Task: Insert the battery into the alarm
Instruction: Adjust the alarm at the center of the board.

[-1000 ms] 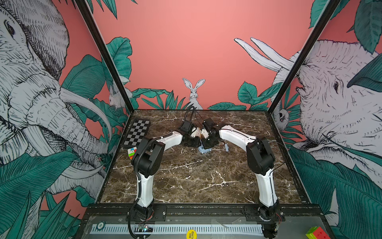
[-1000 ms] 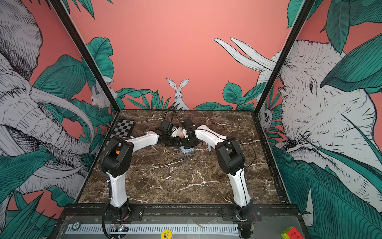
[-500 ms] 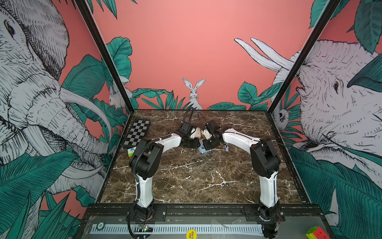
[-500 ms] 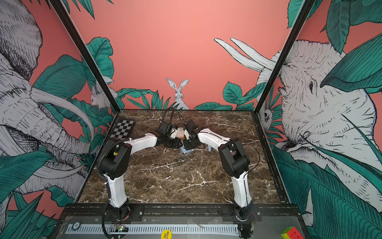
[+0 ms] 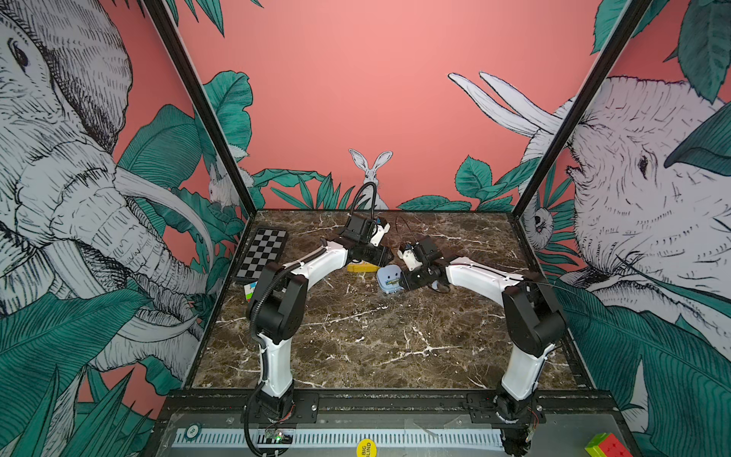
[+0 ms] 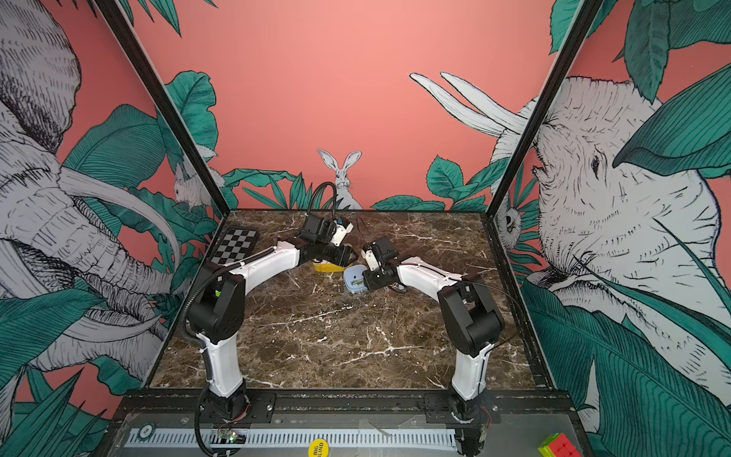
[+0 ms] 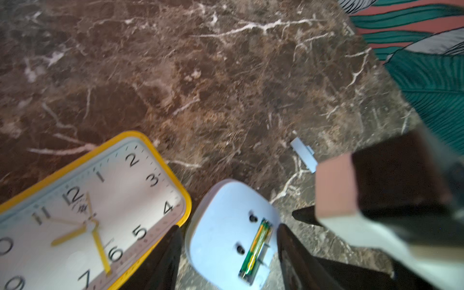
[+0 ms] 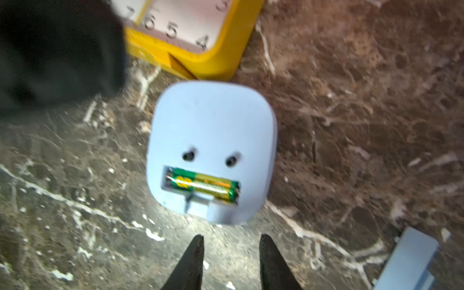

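The light blue alarm lies back-up on the marble table, in both top views. The green battery sits in its open compartment, also seen in the left wrist view. My left gripper is open, its fingers raised well above the alarm. My right gripper is open and empty, a short way off the alarm's compartment edge. The loose blue battery cover lies on the table beside it.
A yellow clock lies face-up right beside the alarm, under the left wrist. A checkerboard and a colour cube lie by the left wall. The right gripper body crowds the left wrist view.
Both grippers have opened. The right gripper has drawn back from the alarm, which now lies free on the table below the raised left fingers.
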Robot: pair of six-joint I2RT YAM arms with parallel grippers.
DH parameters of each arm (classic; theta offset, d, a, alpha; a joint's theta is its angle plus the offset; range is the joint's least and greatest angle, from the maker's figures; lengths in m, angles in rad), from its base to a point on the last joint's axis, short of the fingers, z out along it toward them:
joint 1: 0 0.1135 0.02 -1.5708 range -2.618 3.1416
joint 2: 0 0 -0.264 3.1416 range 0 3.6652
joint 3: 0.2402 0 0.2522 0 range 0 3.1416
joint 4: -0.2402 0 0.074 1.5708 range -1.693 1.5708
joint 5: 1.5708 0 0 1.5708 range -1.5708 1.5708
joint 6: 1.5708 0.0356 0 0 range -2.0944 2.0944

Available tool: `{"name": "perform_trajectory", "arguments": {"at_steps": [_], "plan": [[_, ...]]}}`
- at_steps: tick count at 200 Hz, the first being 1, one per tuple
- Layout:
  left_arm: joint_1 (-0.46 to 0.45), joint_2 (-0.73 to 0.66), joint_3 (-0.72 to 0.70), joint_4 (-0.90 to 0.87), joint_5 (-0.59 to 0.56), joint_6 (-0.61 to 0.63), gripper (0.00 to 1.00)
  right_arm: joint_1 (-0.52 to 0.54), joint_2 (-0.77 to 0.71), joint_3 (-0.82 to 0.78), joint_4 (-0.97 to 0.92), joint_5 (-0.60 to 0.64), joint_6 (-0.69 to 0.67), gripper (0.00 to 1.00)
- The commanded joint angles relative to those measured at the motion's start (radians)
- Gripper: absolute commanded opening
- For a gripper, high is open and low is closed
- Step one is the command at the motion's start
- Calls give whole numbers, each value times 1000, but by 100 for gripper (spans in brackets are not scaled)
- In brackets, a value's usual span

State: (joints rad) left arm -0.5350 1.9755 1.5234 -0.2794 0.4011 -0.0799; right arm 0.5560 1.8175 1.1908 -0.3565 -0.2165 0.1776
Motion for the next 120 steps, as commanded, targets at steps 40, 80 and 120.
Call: {"name": "perform_trajectory", "arguments": {"at_steps": [40, 80, 120], "plan": [[2, 149, 138, -92, 100, 50, 65, 4, 33, -55, 99, 25, -21, 45], [2, 153, 110, -94, 68, 45, 66, -19, 86, -51, 158, 24, 82, 46], [1, 124, 52, -92, 64, 33, 66, -72, 97, -78, 199, 24, 166, 46]]}}
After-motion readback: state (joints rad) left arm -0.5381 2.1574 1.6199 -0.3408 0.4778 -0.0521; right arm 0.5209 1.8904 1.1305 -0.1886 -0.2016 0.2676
